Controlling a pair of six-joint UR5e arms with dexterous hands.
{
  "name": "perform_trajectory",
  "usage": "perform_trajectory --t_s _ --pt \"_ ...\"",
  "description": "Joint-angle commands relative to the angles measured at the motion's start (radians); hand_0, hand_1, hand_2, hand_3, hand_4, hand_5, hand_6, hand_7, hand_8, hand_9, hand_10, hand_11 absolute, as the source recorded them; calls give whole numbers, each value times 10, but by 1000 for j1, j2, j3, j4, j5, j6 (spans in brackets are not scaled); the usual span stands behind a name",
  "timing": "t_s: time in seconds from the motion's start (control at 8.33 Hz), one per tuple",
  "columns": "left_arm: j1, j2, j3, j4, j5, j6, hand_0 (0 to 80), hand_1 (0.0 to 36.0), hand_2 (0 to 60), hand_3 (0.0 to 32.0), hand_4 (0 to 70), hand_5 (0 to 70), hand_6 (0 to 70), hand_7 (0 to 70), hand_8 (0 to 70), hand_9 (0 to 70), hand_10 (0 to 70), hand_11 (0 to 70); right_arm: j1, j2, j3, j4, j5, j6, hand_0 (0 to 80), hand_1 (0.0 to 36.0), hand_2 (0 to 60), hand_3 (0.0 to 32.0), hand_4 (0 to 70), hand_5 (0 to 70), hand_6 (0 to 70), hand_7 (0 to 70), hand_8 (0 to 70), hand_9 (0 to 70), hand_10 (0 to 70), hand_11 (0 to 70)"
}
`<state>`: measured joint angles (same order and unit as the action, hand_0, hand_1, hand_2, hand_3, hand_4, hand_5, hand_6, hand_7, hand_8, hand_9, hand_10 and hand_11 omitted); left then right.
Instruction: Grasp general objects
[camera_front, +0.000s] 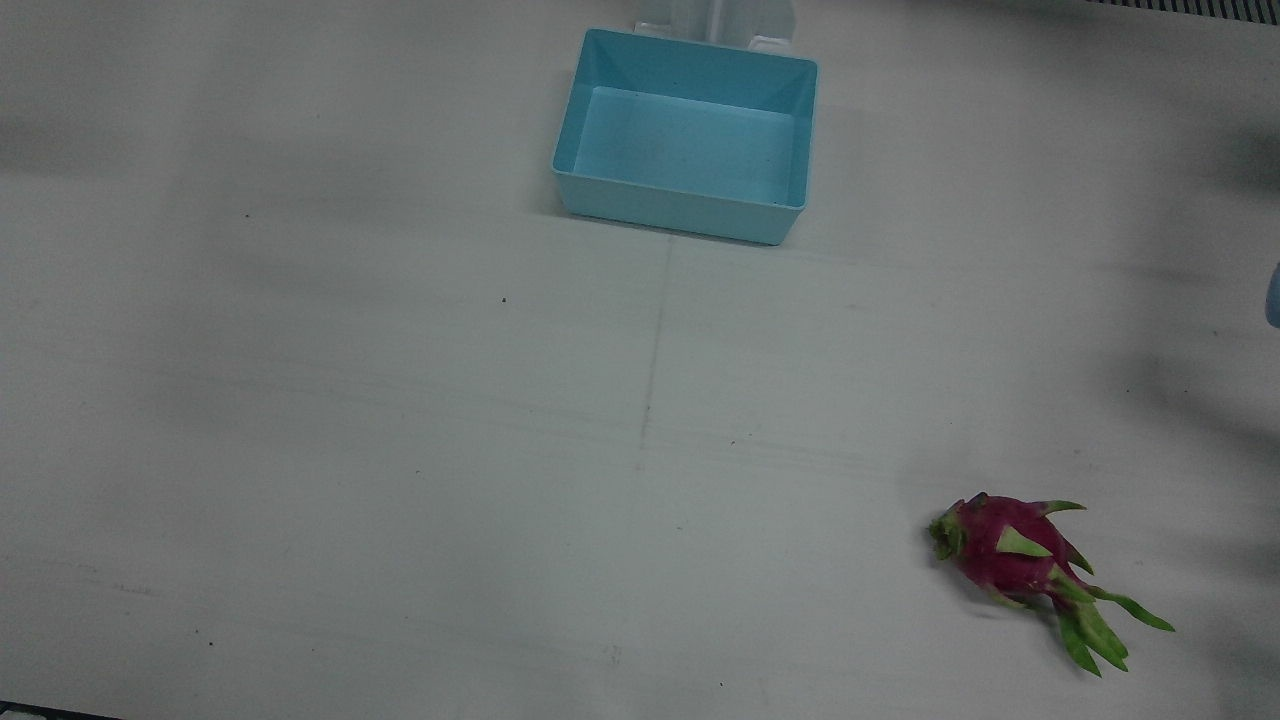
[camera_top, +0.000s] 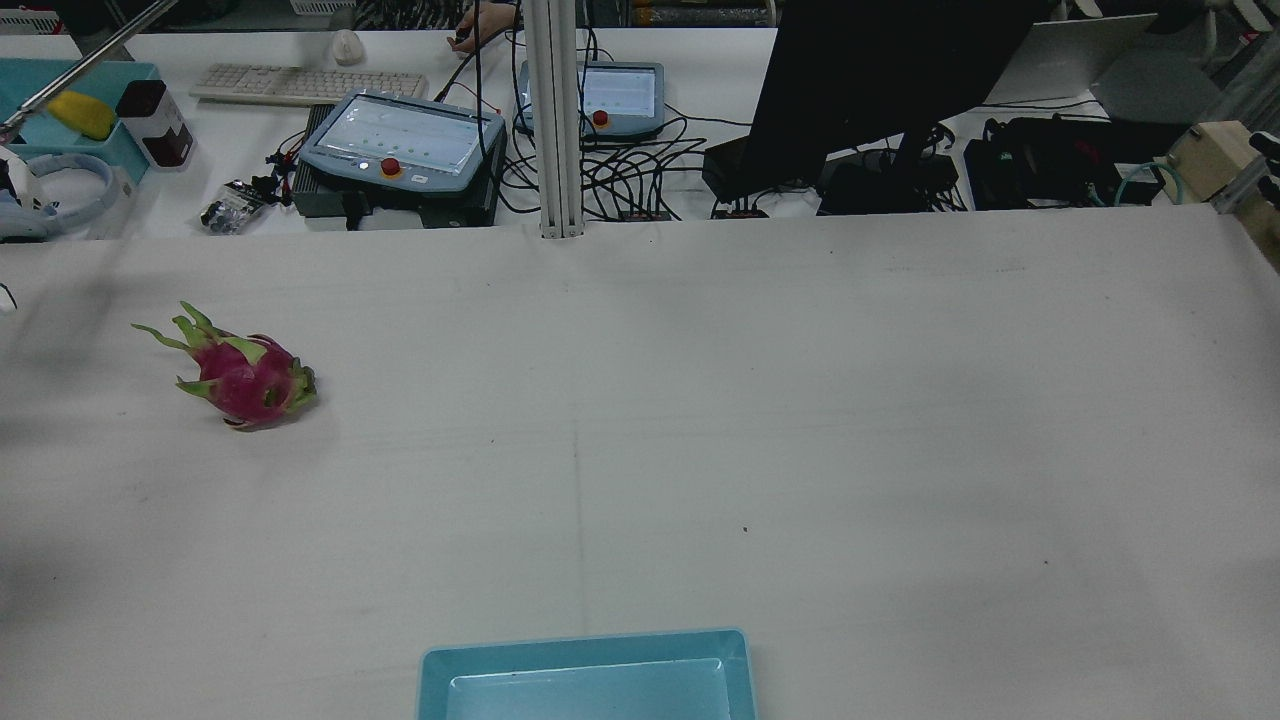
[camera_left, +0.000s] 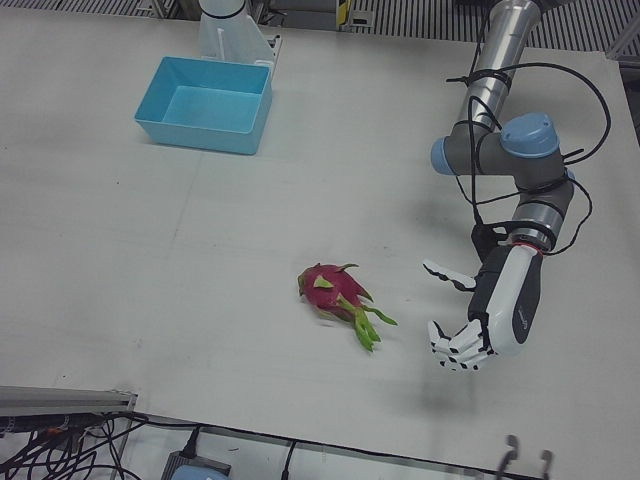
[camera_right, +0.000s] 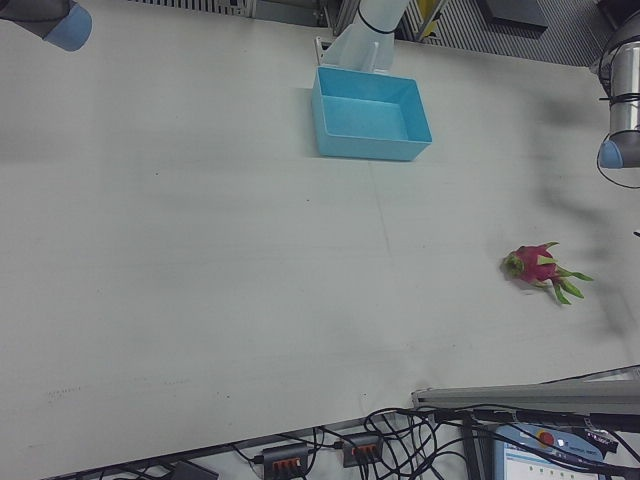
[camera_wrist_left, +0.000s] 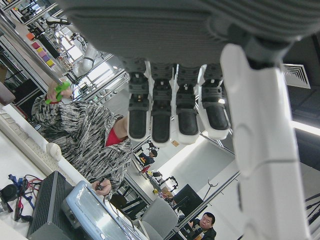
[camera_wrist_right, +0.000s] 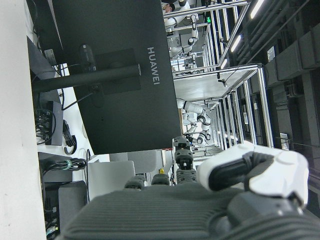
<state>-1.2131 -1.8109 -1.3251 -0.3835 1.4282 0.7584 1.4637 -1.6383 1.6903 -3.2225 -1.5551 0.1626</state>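
Observation:
A pink dragon fruit (camera_front: 1010, 555) with green scales lies on the white table before the left arm. It also shows in the rear view (camera_top: 248, 378), the left-front view (camera_left: 333, 293) and the right-front view (camera_right: 538, 266). My left hand (camera_left: 488, 312) hangs partly open to the right of the fruit in the left-front view, fingers bent, palm toward it, apart from it and empty. Its fingers (camera_wrist_left: 170, 115) are bent inward in its own view. My right hand (camera_wrist_right: 210, 200) shows only in its own view, off the table, fingers extended and holding nothing.
An empty light-blue bin (camera_front: 680, 212) stands at the table's robot-side middle, also seen in the rear view (camera_top: 590, 643) and the left-front view (camera_left: 200, 136). Beyond the table's far edge stand a monitor (camera_top: 880, 80), teach pendants (camera_top: 400, 140) and cables.

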Motion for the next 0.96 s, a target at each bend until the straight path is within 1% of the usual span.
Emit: perform_trajectory --t_s 0.0,0.12,0.24,0.36,0.48,0.6,0.72,0.84 --pt "-3 5 -192 198 8 119 546 234 437 0 226 629 478 588 379 456 272 410 1 -2 3 0 0 0 0 0 0 0 0 0 0 0 0 0 0 0" --pt "-6 5 -304 312 46 181 590 295 544 0 242 653 488 589 384 457 267 409 1 -2 3 0 0 0 0 0 0 0 0 0 0 0 0 0 0 0" --pt "-14 4 -380 403 111 237 618 329 600 0 249 654 483 567 378 445 257 399 1 0 3 0 0 0 0 0 0 0 0 0 0 0 0 0 0 0" --pt "-14 4 -420 454 133 278 653 358 600 0 257 655 469 531 361 420 235 371 1 0 3 0 0 0 0 0 0 0 0 0 0 0 0 0 0 0" --pt "-13 5 -428 463 135 297 657 360 600 0 253 613 442 490 341 396 212 337 0 0 3 0 0 0 0 0 0 0 0 0 0 0 0 0 0 0" --pt "-11 5 -469 527 135 341 653 360 600 0 247 566 415 454 320 368 195 313 1 -2 3 -2 0 0 0 0 0 0 0 0 0 0 0 0 0 0" --pt "-6 4 -556 646 135 425 655 360 600 0 240 510 363 397 278 313 157 260 1 0 5 -2 0 0 0 0 0 0 0 0 0 0 0 0 0 0" --pt "-6 -2 -618 743 135 483 643 360 600 0 230 477 325 356 248 274 132 224 1 -2 5 -2 0 0 0 0 0 0 0 0 0 0 0 0 0 0"
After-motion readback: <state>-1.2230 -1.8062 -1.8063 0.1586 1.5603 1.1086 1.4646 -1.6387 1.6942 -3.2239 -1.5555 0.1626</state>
